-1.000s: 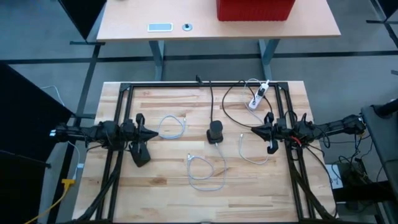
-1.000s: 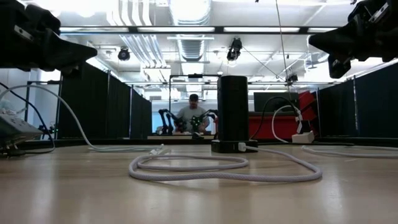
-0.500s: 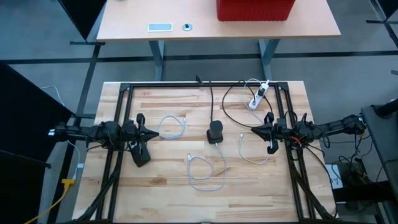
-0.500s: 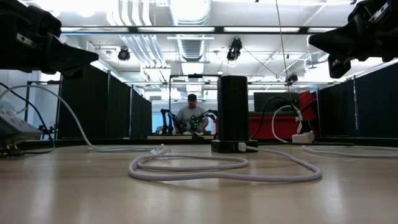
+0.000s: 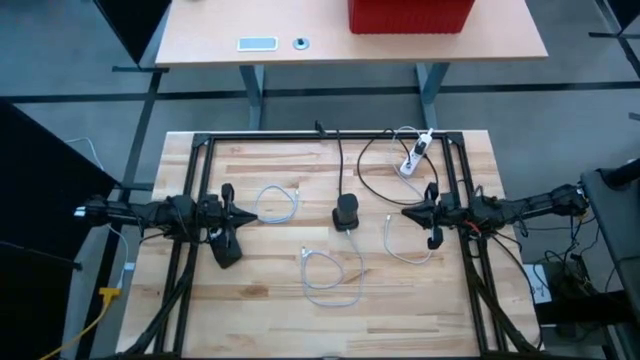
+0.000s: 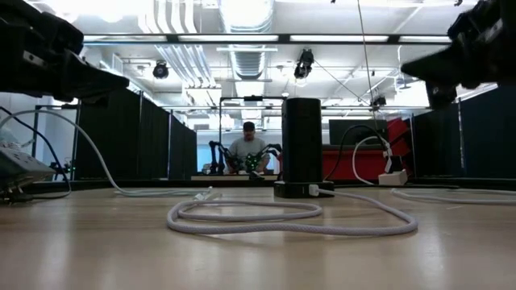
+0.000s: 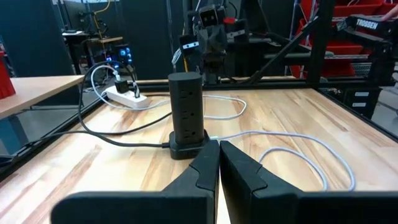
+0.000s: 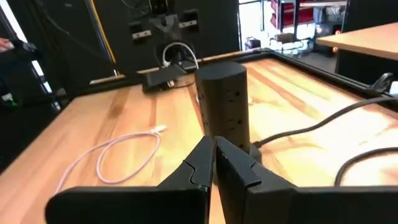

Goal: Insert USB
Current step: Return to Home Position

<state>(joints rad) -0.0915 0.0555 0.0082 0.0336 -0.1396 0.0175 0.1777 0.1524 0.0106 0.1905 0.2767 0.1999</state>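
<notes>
A black power tower (image 5: 345, 213) stands upright on the wooden table's middle, its dark cord running to the far edge. Three white USB cables lie on the wood: one (image 5: 278, 203) left of the tower, one (image 5: 330, 277) nearer the front, one (image 5: 400, 240) to the right. My left gripper (image 5: 250, 213) hovers shut left of the tower, pointing level at it (image 7: 188, 115). My right gripper (image 5: 405, 211) hovers shut on the tower's right side, also pointing level at it (image 8: 225, 102). Neither holds anything.
A white power strip (image 5: 413, 158) with plugged cords lies at the far right. A black frame (image 5: 330, 136) runs around the work area. Bare wood lies toward the near edge. Beyond the table, a person (image 6: 248, 149) sits at another station.
My right gripper has moved slightly downward. Both grippers stay shut, and the cables and tower have not moved.
</notes>
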